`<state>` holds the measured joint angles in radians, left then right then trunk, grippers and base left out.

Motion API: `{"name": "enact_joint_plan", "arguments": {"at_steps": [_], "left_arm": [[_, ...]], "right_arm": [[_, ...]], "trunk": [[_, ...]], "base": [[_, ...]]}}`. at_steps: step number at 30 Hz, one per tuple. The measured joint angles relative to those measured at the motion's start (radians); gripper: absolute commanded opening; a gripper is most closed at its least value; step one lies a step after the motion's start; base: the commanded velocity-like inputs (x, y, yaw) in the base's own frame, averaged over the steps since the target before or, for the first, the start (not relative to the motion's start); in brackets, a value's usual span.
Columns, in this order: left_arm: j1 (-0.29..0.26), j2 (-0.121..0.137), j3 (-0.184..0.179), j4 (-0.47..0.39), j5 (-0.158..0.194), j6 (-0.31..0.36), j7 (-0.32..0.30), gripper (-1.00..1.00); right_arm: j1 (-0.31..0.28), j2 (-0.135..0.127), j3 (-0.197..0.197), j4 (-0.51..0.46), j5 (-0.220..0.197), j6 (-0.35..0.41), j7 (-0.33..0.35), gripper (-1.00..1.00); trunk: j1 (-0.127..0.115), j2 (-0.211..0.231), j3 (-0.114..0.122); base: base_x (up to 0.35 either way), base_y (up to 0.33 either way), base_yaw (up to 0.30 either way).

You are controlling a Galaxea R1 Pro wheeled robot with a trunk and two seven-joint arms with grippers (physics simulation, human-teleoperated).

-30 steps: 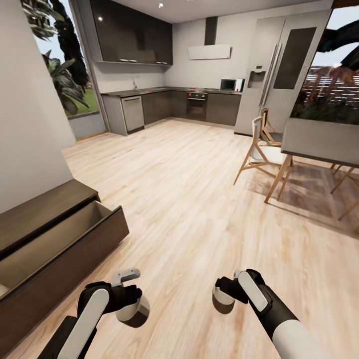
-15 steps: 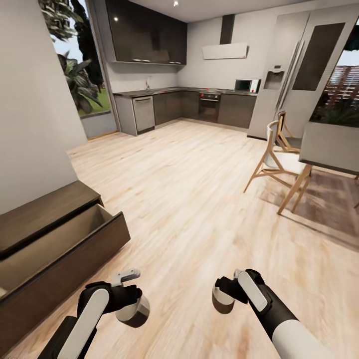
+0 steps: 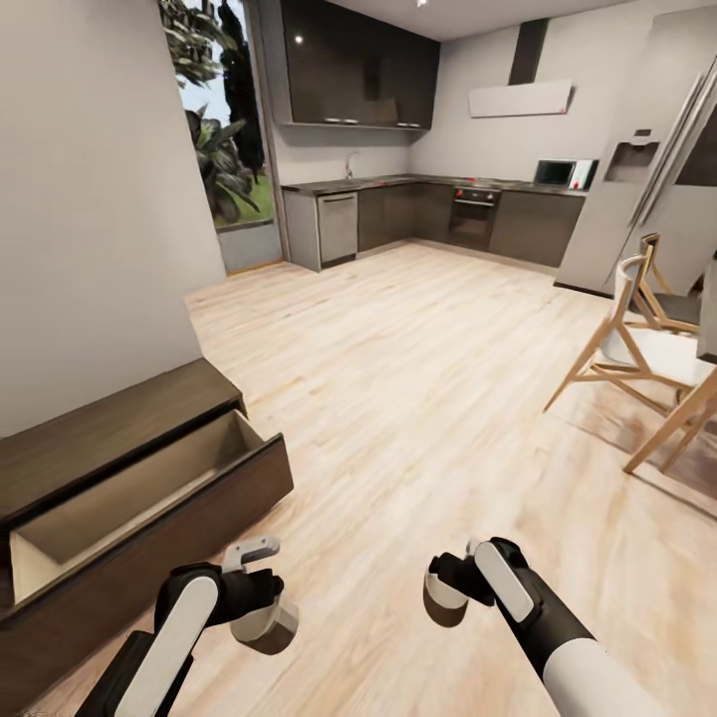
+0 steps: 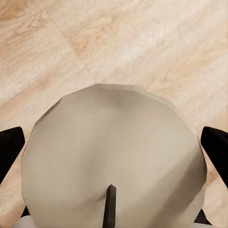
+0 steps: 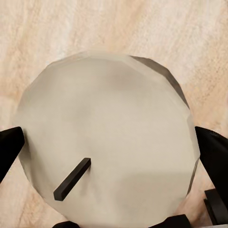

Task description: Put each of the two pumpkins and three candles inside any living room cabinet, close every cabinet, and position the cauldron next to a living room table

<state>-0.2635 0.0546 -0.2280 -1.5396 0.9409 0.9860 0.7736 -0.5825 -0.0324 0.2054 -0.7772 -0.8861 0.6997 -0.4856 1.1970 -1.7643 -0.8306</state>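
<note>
Dark-brown wood marks the goal: the cabinet [image 3: 110, 423], a low TV unit against the wall, has one drawer [image 3: 149, 488] pulled open and looking bare inside in the head view. Each arm carries a candle. The left gripper [image 3: 261, 609] has its jaws closed on a beige candle [image 4: 114, 159], the black fingers [image 4: 10, 145] pressed to either side of it with the wick pointing back at the wrist camera; the right gripper [image 3: 448, 595] likewise clamps a second candle [image 5: 107, 137]. Both candles hang over the plank floor [image 3: 418, 378], just beside the drawer's front and not yet above it. To do this step well, I would bring the base nearer the cabinet, carry the left candle over the drawer's front edge, lower it until it nearly touches the drawer bottom, and only then part the jaws, so it does not roll; the right candle should follow alongside. No brand, label or writing can be read anywhere.
</note>
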Motion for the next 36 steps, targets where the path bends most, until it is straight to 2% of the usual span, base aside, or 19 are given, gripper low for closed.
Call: {"name": "enact_joint_plan", "arguments": {"at_steps": [9, 15, 20, 24, 36], "left_arm": [[-0.001, 0.000, 0.001, 0.000, 0.001, 0.000, -0.004, -1.00], [-0.001, -0.003, 0.003, -0.001, 0.004, -0.002, -0.010, -1.00], [-0.001, -0.023, 0.004, -0.001, 0.008, -0.003, -0.008, -1.00], [-0.001, -0.028, 0.004, -0.001, 0.006, -0.002, -0.008, -1.00], [-0.001, -0.029, 0.004, -0.001, 0.008, -0.002, -0.008, -1.00]], "right_arm": [[0.000, 0.000, 0.000, 0.000, -0.001, 0.000, 0.000, -1.00], [0.000, 0.000, 0.000, 0.000, 0.000, 0.000, 0.000, -1.00], [0.000, 0.000, 0.000, 0.000, 0.000, 0.000, 0.000, -1.00], [0.000, 0.000, 0.000, 0.000, 0.000, 0.000, 0.000, -1.00], [0.000, -0.002, 0.001, -0.001, 0.009, -0.002, 0.003, -1.00]], "trunk": [[0.000, 0.000, 0.000], [0.000, 0.000, 0.000], [0.000, 0.000, 0.000], [0.000, 0.000, 0.000], [-0.046, 0.084, 0.037]], "base": [[0.196, -0.007, 0.292], [0.037, -0.008, 0.292], [0.003, -0.001, 0.292], [0.000, 0.000, 0.292], [0.000, 0.000, 0.066]]}}
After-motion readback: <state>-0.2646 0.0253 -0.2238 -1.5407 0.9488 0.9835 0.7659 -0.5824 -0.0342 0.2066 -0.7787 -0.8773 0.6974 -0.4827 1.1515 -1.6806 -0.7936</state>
